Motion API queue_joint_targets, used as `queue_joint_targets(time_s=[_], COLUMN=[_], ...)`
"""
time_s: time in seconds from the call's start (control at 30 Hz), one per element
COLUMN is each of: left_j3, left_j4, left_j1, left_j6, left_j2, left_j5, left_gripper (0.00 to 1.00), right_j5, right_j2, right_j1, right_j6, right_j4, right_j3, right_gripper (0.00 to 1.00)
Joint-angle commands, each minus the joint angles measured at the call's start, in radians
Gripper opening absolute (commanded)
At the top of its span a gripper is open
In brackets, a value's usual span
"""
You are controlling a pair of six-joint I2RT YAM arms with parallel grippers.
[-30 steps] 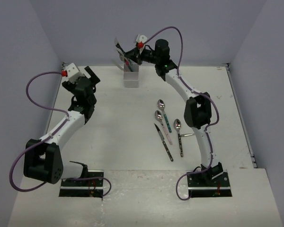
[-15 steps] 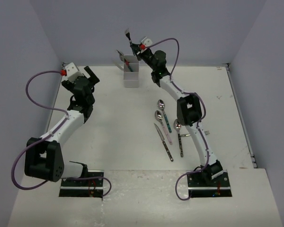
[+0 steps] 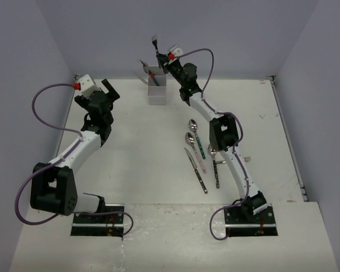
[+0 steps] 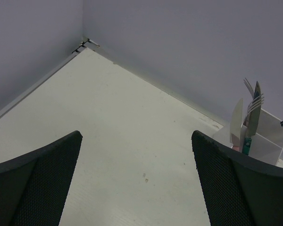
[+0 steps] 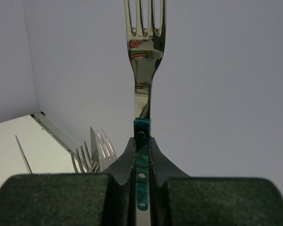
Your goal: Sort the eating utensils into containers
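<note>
My right gripper (image 3: 163, 58) is shut on the teal handle of a fork (image 3: 154, 41) and holds it upright, tines up, just above the white holder (image 3: 157, 92) at the back. In the right wrist view the fork (image 5: 144, 56) rises from between my shut fingers (image 5: 127, 160). Other forks and a knife (image 5: 95, 149) stand in the holder below. Three spoons (image 3: 192, 124) (image 3: 189, 137) (image 3: 212, 148) and a knife (image 3: 196, 170) lie on the table mid-right. My left gripper (image 3: 105, 90) is open and empty at the far left; its view shows the holder (image 4: 266, 139) to the right.
The grey back wall (image 3: 226, 34) stands close behind the holder. The right arm's links (image 3: 224, 133) reach over the loose utensils. A purple cable (image 3: 45, 107) loops beside the left arm. The left wall meets the table at the corner (image 4: 85, 43).
My right gripper has moved left and turned the teal fork up above the holder, and is still moving. The left arm has not moved.
</note>
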Motion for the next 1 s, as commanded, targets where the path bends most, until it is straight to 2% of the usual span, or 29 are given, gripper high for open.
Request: queue_joint_targets(time_s=[0.0,0.2,0.47,0.67,0.73,0.83,0.9,0.97], left_j3=[0.039,0.030,0.012,-0.007,-0.016,-0.020,-0.013,-0.010], left_j4=[0.026,0.023,0.031,0.040,0.050,0.063,0.061,0.063], left_j1=[0.011,0.013,0.013,0.013,0.013,0.013,0.013,0.013], left_j6=[0.027,0.027,0.039,0.044,0.044,0.048,0.050,0.050], left_j2=[-0.004,-0.004,-0.040,-0.067,-0.083,-0.092,-0.090,-0.087], left_j5=[-0.017,-0.034,-0.040,-0.025,-0.008,0.017,0.055,0.098], left_gripper=[1.00,1.00,1.00,1.00,1.00,1.00,1.00,1.00], right_j5=[0.019,0.088,0.054,0.044,0.033,0.030,0.069,0.097], right_j2=[-0.011,-0.026,-0.088,-0.144,-0.201,-0.282,-0.386,-0.514], right_j1=[0.017,0.018,0.024,0.037,0.040,0.043,0.043,0.043], right_j6=[-0.014,-0.058,-0.089,-0.153,-0.169,-0.144,-0.097,-0.083], right_j4=[0.009,-0.077,-0.097,-0.091,-0.070,-0.024,0.039,0.094], right_j3=[0.007,-0.030,-0.111,-0.145,-0.186,-0.267,-0.370,-0.460], right_gripper=[0.02,0.08,0.32,0.43,0.50,0.66,0.99,0.99])
